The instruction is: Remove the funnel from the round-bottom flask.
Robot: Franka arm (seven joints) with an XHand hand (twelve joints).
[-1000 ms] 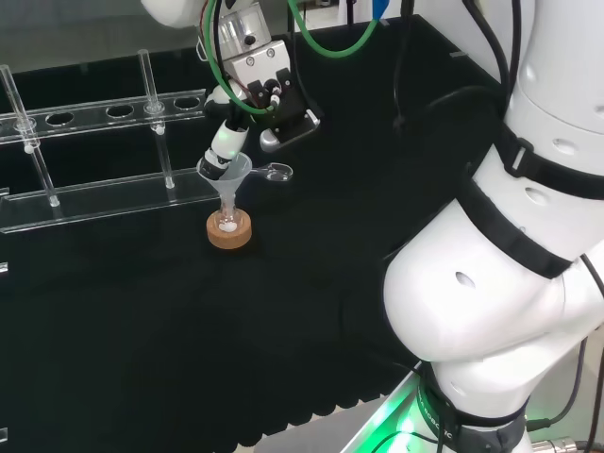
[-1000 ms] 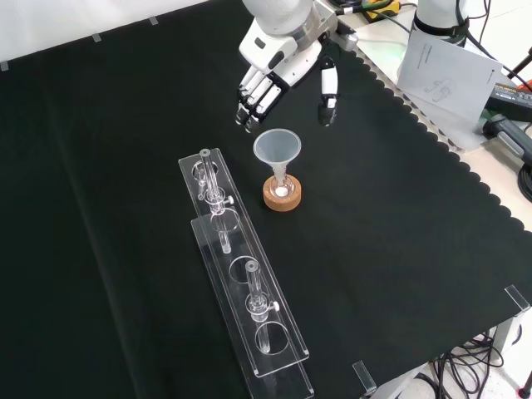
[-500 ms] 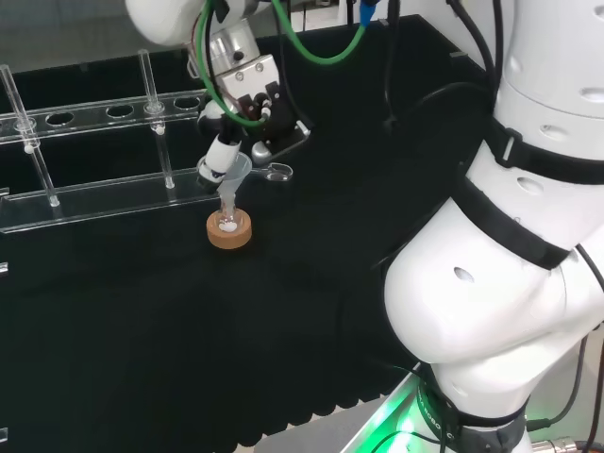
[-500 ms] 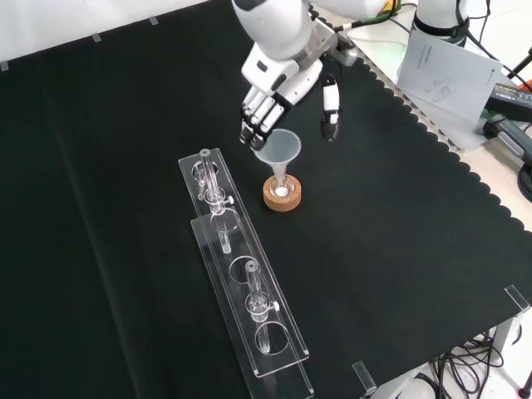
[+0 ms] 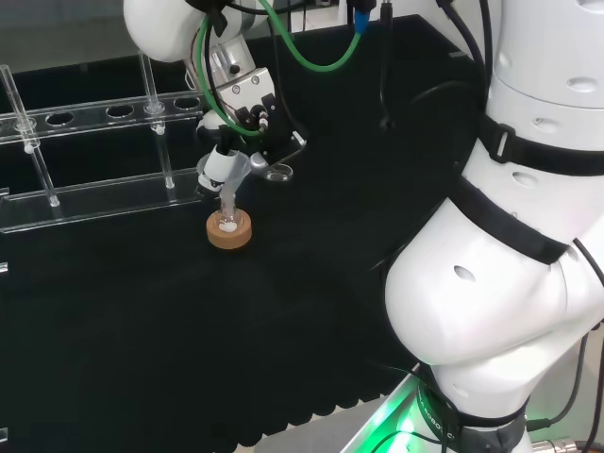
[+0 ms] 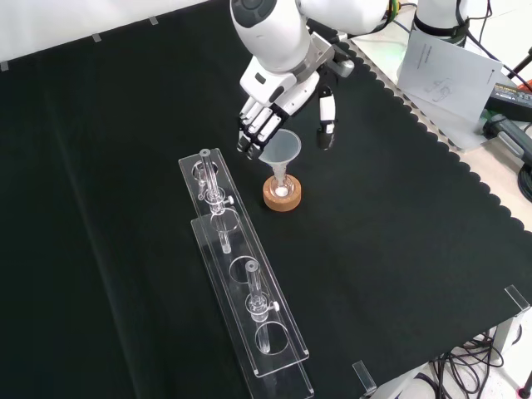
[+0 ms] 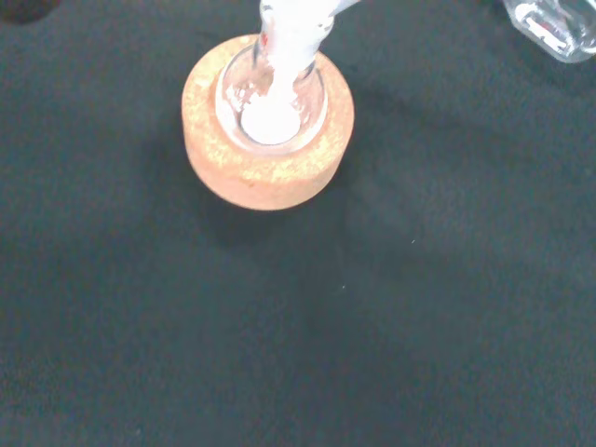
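Around the cork ring stand everything here is arranged, so I'll place things from it. Largest is the counter, draped in black cloth, with the cork ring sitting near its middle. Just to the left of the ring in the front view lies a long clear test-tube rack, running away toward the lower edge, with a few glass tubes standing in its holes; it is apart from the ring and looks to have no part in this job.

Above the ring, the hand reaches down from the top of the front view. Its fingers are fairly straight and spread on the rack side of the funnel, and the thumb hangs on the opposite side, so the hand is open and straddles the cone without clasping it. I'd judge it is set that way so it can close across the rim.

Seated in the ring is the small round-bottom flask, kept upright by the cork. The clear funnel is still in the flask, its stem down the neck and leaning a little; it has not been lifted.
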